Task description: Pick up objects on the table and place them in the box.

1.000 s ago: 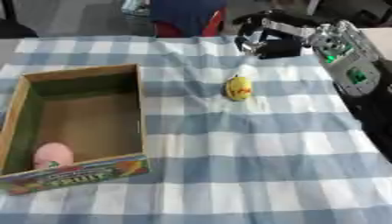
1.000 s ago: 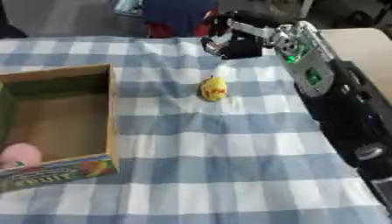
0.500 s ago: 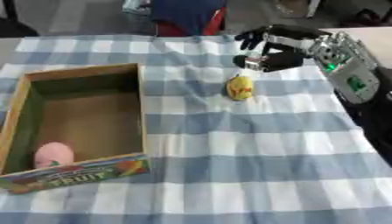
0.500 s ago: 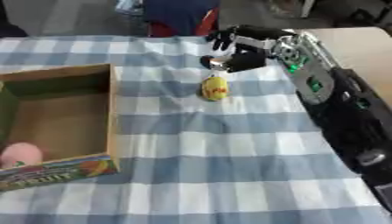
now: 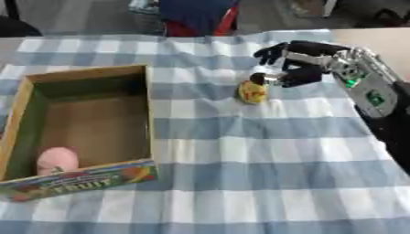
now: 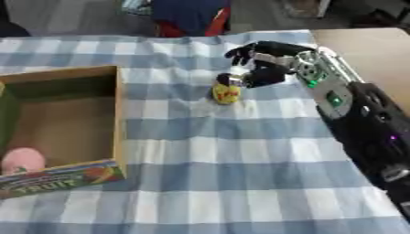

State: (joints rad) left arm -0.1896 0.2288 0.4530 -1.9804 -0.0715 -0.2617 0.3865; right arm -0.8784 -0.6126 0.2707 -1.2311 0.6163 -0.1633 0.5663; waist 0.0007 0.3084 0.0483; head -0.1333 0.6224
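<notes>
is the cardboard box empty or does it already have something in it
Not empty: one pink round object lies in the cardboard box, near its front corner.

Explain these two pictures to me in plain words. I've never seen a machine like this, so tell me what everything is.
Both pictures come from a stereo camera in a humanoid robot's head, looking down at its work; they show the same moment from its left and right eye. A person steers the robot.

The black and silver arm entering from the right ends in the right robot hand, with fingers and a thumb. Its fingers are curved just above a small yellow object lying on the blue checked tablecloth. It is at the object but hasn't closed on it. The left hand isn't visible.

On the left sits an open cardboard box with a pink object already inside. The job is putting table items into that box.
</notes>
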